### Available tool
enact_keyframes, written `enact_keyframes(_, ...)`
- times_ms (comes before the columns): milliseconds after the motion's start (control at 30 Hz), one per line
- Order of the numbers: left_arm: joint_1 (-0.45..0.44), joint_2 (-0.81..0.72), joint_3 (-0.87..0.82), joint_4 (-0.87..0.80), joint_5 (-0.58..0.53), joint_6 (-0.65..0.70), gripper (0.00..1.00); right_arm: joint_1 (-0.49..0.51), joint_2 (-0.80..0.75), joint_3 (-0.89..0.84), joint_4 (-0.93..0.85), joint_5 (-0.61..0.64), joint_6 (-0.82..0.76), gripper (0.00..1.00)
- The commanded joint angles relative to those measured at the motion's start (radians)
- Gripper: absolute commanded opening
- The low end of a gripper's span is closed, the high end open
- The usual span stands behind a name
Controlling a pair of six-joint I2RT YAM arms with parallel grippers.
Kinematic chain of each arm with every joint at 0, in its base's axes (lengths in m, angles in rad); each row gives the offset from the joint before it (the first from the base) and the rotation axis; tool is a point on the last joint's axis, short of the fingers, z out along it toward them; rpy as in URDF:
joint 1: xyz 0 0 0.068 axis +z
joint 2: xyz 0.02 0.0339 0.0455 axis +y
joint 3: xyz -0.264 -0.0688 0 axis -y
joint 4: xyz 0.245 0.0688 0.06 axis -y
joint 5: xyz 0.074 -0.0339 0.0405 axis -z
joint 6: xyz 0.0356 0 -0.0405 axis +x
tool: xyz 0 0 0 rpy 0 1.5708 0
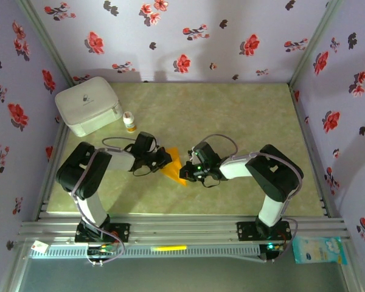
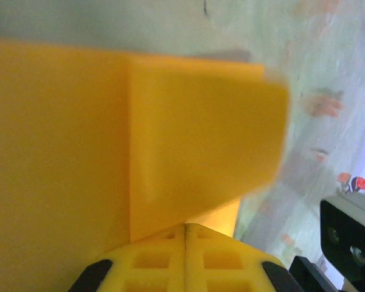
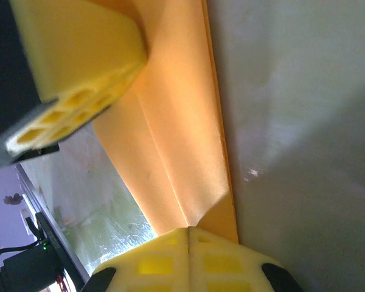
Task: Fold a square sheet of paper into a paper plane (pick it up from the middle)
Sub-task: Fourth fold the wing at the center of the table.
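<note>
Lavender walls (image 1: 188,36), red and dark flower print, three sides — tabletop (image 1: 243,115) pale green marbled, aluminium rail (image 1: 188,230) along near edge.

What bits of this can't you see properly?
- Top view: the left gripper and right gripper cover the ends of the paper.
- Left wrist view: the paper is blurred and runs off the left edge; folds uncountable.
- Right wrist view: the left gripper's finger hides the paper's top.
- Top view: the bottle has a label too small to read.
</note>
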Motion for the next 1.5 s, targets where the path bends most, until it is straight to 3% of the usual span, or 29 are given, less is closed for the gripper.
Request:
enact_keyframes(0,0.081,0.040,0.017,-0.094,-0.138,0.066,0.00,0.003,0.065,-0.061,-0.180,0.029,-0.030,0.00)
enact_keyframes(467,0.158,0.067,0.110,-0.189,-0.128,0.131,0.01,0.004,0.071,-0.067,-0.181,0.006,-0.044,0.00)
enact_keyframes(967,0.184,0.093,0.223,-0.288,-0.162,0.180,0.02,0.003,0.072,-0.064,-0.211,-0.007,-0.073,0.00)
enact_keyframes(1267,0.171,-0.053,0.218,-0.338,-0.178,0.184,0.03,0.000,0.071,-0.036,-0.245,0.001,-0.091,0.00)
enact_keyframes(1467,0.094,-0.166,0.165,-0.297,-0.144,0.176,0.04,0.000,0.067,-0.018,-0.260,0.007,-0.090,0.00)
